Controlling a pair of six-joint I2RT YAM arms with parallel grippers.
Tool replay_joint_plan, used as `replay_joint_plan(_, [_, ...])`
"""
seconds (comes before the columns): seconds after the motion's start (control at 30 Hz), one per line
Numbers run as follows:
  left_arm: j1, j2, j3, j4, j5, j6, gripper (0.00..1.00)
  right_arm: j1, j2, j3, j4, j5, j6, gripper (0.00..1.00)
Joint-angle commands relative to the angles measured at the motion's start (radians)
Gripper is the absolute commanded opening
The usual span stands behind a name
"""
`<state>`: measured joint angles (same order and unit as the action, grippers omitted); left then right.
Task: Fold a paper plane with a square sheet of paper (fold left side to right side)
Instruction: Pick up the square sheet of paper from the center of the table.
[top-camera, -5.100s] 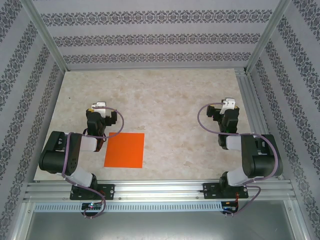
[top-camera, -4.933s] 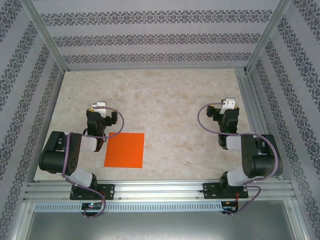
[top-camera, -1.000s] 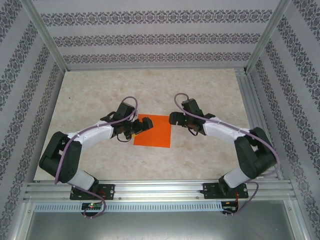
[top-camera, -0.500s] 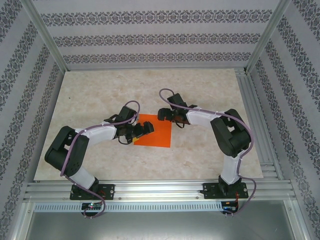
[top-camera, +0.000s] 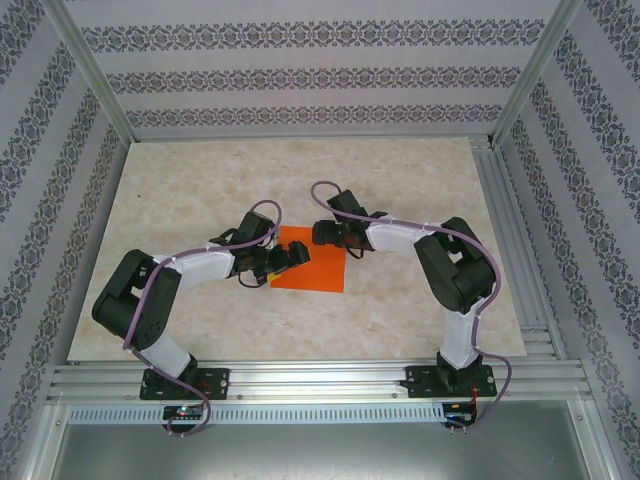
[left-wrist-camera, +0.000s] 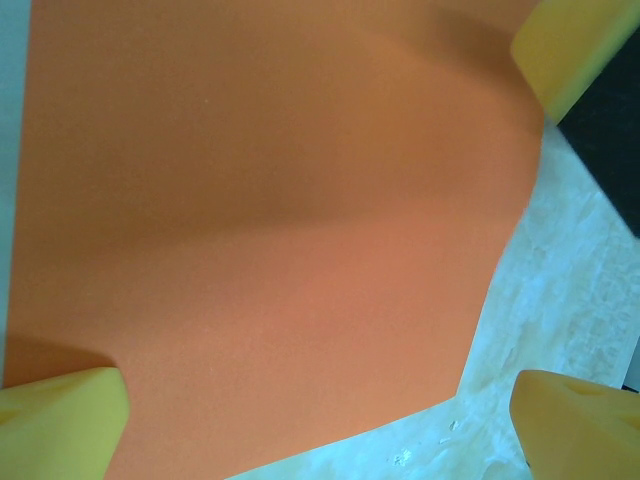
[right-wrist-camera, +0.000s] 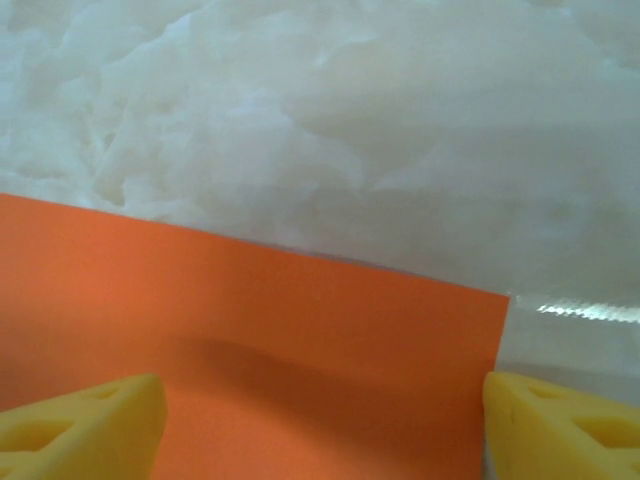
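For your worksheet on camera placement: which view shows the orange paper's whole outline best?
The top external view: the paper shows nearly whole on the table. The left wrist view shows a bulging close-up; the right wrist view, one corner.

The square sheet of paper (top-camera: 318, 270) has slid from beside the left arm's base toward 1 o'clock, mid-worktop. Both arms have unfolded: left tool (top-camera: 296, 255) at its 9 o'clock edge, right tool (top-camera: 323, 233) at 12 o'clock.

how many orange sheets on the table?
1. The square sheet of paper lies mid-table, left gripper and right gripper over it; another could hide beneath it.
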<state>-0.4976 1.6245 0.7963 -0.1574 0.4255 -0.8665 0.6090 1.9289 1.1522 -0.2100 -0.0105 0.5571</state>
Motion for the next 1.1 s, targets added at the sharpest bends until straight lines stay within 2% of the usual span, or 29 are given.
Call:
replay_joint_plan(0.0, [0.004, 0.031, -0.029, 0.013, -0.017, -0.003, 1.0, 0.077, 0.005, -0.013, -0.012, -0.125, 0.045, 0.81])
replay_joint_plan(0.27, [0.002, 0.026, -0.032, 0.013, -0.02, -0.002, 1.0, 0.094, -0.04, -0.045, 0.008, -0.168, 0.055, 0.76])
replay_joint_plan(0.43, [0.005, -0.017, -0.039, 0.033, -0.024, 0.0, 1.0, 0.061, -0.095, -0.071, 0.05, -0.267, 0.06, 0.51])
replay_joint_plan(0.63, [0.052, -0.193, -0.043, 0.017, -0.043, 0.012, 1.0, -0.018, -0.242, -0.187, 0.203, -0.409, 0.101, 0.33])
replay_joint_plan(0.9, [0.175, -0.359, -0.022, -0.051, 0.06, 0.063, 1.0, -0.215, -0.409, -0.363, 0.585, -0.755, 0.306, 0.28])
replay_joint_plan(1.07, [0.187, -0.419, 0.004, 0.024, 0.171, 0.104, 1.0, -0.292, -0.529, -0.367, 0.616, -0.92, 0.337, 0.27])
